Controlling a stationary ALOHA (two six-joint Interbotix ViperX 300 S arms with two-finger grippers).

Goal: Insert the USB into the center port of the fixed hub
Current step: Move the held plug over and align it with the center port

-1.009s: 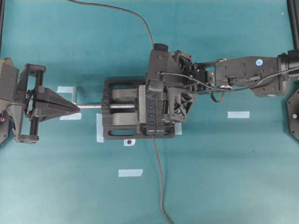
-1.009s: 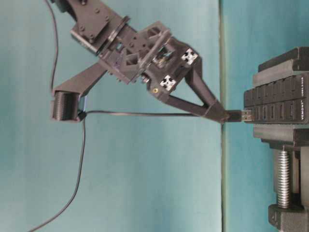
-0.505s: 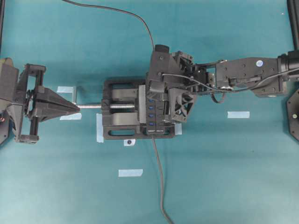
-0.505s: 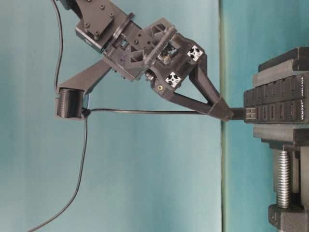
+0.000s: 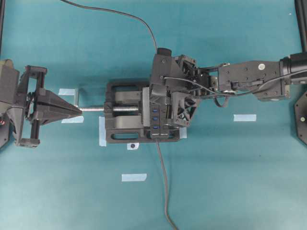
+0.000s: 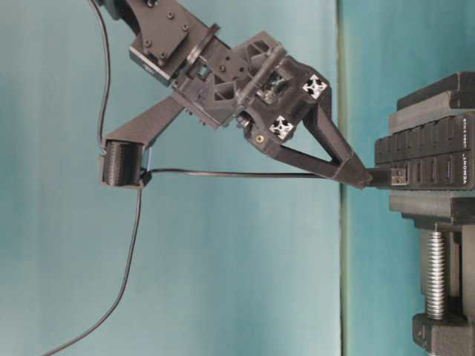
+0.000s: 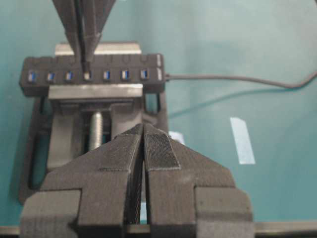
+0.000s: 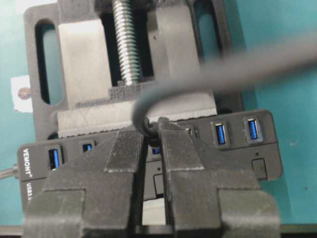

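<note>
Overhead view: right gripper (image 5: 160,108) sits over the fixed hub (image 5: 157,120), which is clamped in the vise (image 5: 124,124); left gripper (image 5: 76,110) rests well apart, fingers together.

Table-level view: right fingers (image 6: 349,169) are clamped on the USB (image 6: 386,176), its tip at the hub's face.

Left wrist view: the plug meets the center port (image 7: 87,76), with 3 blue sockets on either side.

Right wrist view: the cable (image 8: 198,79) loops above the pinched fingers.

Even bright light, soft shadows; cable (image 8: 237,67) blurred close to right wrist cam, rest sharp.
</note>
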